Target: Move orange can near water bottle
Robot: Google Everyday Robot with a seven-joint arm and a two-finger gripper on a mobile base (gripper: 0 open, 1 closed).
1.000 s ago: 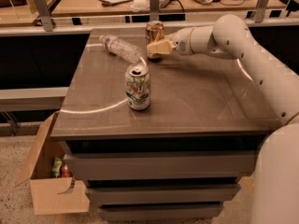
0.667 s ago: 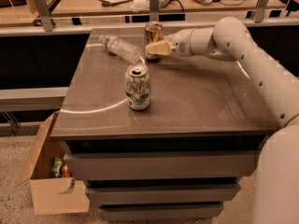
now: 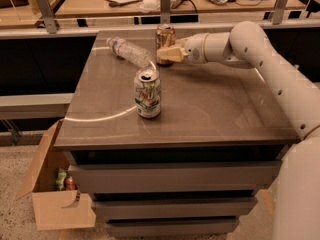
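Observation:
The orange can [image 3: 165,36] stands upright near the far edge of the grey table [image 3: 220,109]. The water bottle [image 3: 129,51] lies on its side just to the left of it, cap pointing to the far left. My gripper [image 3: 169,54] reaches in from the right on the white arm. Its tip is at the lower front of the orange can and overlaps it in this view. I cannot tell whether it touches or holds the can.
A white can with green markings [image 3: 148,93] stands in the middle of the table, nearer the front. A rail with metal posts [image 3: 164,4] runs behind the table. An open cardboard box [image 3: 55,204] sits on the floor at the left.
The gripper has opened but stays at the orange can, with at most a slight shift to the left. The cans and the bottle have not moved.

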